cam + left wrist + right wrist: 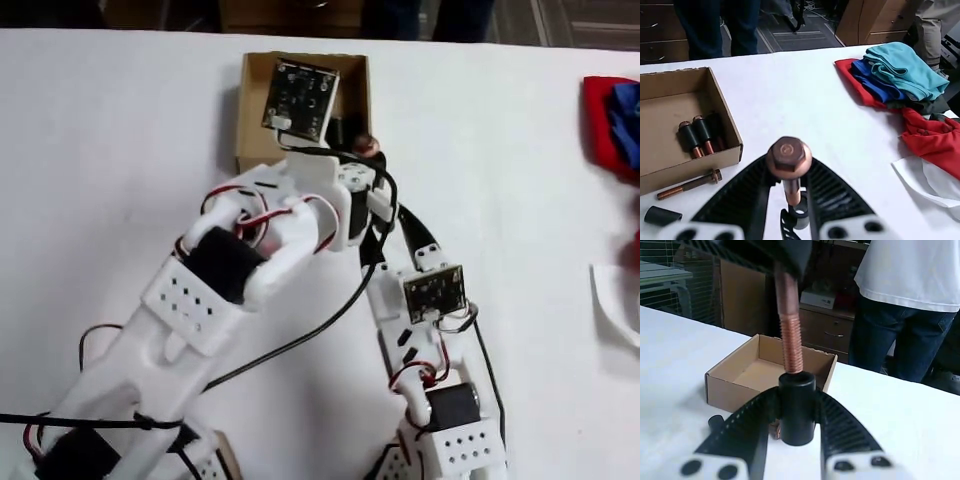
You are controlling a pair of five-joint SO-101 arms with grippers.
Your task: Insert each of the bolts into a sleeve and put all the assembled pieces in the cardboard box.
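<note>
1. L gripper (789,175) clamps bolt (789,156) by the shank, thread end free for insertion.
2. R gripper (797,399) grips sleeve (797,420) upright, bore up; bolt tip at its mouth, just beside box (722,111).
3. Box holds three done pcs (696,136); spare bolt (687,184) and spare sleeve (662,216) lie outside.

the bolt (789,159) is shiny copper and the sleeve (797,407) is plain matte black. the cardboard box (725,120) is tan brown. the assembled pieces (696,136) are black with copper ends. the table (790,100) is white, the left gripper (788,175) is ribbed black, and the cloths (900,65) are teal, blue and red.
</note>
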